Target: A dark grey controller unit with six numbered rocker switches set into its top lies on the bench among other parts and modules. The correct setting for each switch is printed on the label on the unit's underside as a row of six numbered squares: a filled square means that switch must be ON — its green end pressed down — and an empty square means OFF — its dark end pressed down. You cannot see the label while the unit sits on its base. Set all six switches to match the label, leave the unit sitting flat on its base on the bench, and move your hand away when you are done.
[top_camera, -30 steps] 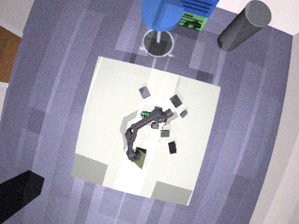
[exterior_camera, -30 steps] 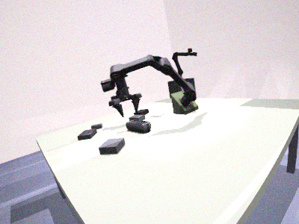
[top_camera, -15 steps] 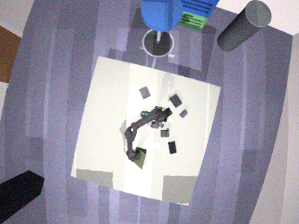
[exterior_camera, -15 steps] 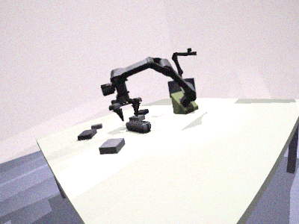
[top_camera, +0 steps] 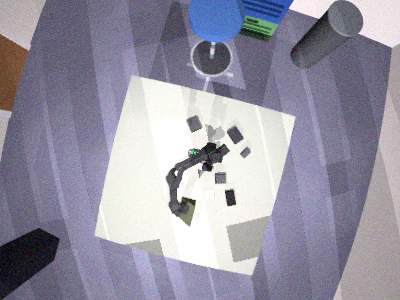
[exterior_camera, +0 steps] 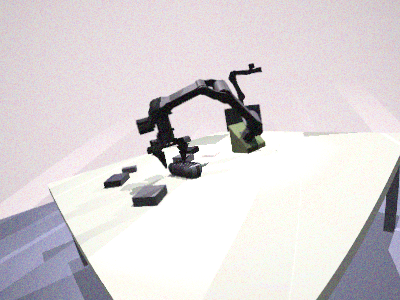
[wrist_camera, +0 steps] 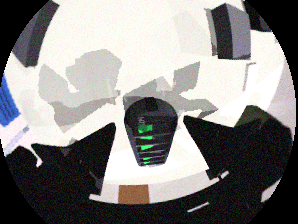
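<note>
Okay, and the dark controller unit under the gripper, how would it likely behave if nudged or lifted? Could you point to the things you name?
The controller unit (top_camera: 193, 152) (exterior_camera: 185, 169) (wrist_camera: 150, 120) looks stiff, a solid block that probably won't flex. Its rounded end and sides suggest it could rock or roll if pushed off-center. Green switch faces on top might tip over if the jaws brush them.

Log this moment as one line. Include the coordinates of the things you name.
gripper (top_camera: 201, 171) (exterior_camera: 174, 161) (wrist_camera: 150, 121): open | controller unit (exterior_camera: 185, 169) (wrist_camera: 151, 117): on bench, green ends showing, between fingers, ungripped | label: unseen
</note>
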Motion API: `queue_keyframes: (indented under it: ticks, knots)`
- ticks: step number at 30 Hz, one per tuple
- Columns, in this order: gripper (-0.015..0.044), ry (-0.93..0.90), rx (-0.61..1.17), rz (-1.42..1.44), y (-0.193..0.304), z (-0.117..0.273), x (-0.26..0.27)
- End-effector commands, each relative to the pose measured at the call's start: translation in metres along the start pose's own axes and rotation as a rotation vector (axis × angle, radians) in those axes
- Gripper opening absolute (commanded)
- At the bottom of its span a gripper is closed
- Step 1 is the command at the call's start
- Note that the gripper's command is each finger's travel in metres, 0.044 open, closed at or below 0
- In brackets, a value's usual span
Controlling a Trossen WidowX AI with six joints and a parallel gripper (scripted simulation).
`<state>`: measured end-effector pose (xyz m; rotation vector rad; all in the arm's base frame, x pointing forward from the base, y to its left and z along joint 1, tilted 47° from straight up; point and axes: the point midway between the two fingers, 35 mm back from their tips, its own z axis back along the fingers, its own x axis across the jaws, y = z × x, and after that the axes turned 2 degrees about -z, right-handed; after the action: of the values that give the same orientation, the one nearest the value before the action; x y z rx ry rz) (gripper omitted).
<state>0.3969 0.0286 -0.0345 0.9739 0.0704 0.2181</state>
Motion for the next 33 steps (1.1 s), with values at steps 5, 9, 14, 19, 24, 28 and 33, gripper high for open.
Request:
queue_keyframes:
  ticks: [5,9,14,19,24,28,33]
  knots:
    - [0.0361,-0.001,0.005,-0.008,-0.0009,-0.0063,-0.0013]
    - [0.0326,-0.001,0.005,-0.008,-0.0009,-0.0063,-0.0013]
    - [0.0326,-0.001,0.005,-0.008,-0.0009,-0.0063,-0.0013]
    - [0.0326,-0.001,0.005,-0.008,-0.0009,-0.0063,-0.0013]
    - [0.0326,-0.001,0.005,-0.008,0.0,-0.0046,-0.0014]
    - [0.0336,-0.001,0.004,-0.008,0.0016,-0.0019,-0.0014]
    - [0.0336,-0.001,0.003,-0.008,0.0026,-0.0007,-0.0015]
